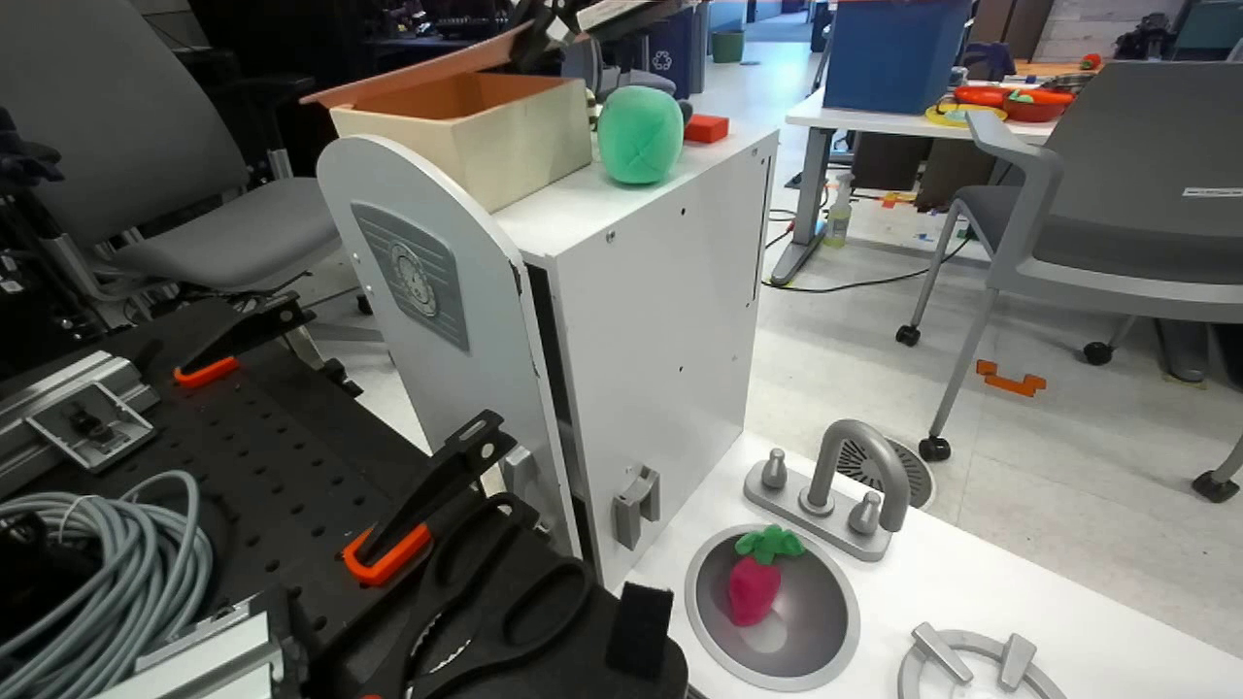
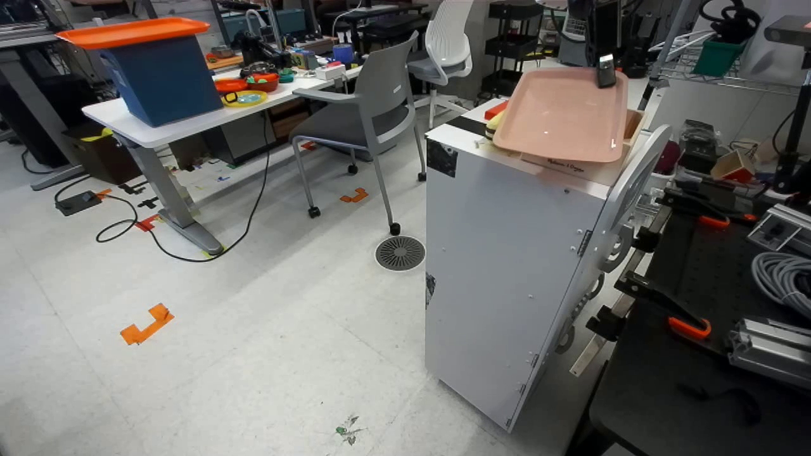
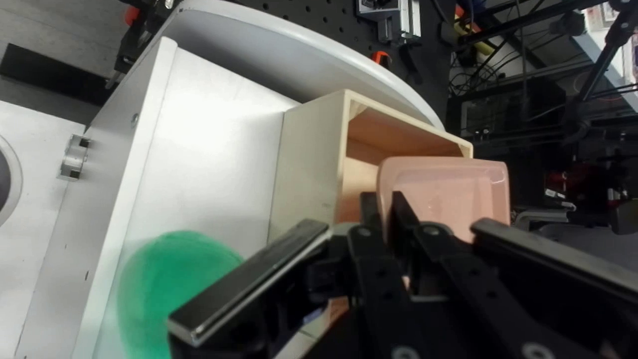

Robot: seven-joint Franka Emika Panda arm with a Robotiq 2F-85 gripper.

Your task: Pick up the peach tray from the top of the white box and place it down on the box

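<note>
The peach tray (image 1: 427,74) is tilted over the cream open-topped box on top of the white box (image 1: 660,320). It shows broadly in an exterior view (image 2: 561,114) and in the wrist view (image 3: 448,194). My gripper (image 3: 385,204) is shut on the tray's near rim, one finger on each side of it. The gripper also shows at the tray's edge in both exterior views (image 1: 539,37) (image 2: 606,71). I cannot tell whether the tray's low edge touches the cream box. The white box also shows in an exterior view (image 2: 507,266) and its top in the wrist view (image 3: 214,144).
The cream box (image 1: 524,136) stands on the white box, beside a green round object (image 1: 641,136) and a red block (image 1: 706,128). A rounded white panel (image 1: 427,282) rises at one end. A black workbench (image 1: 291,456) and a sink counter (image 1: 772,621) adjoin it.
</note>
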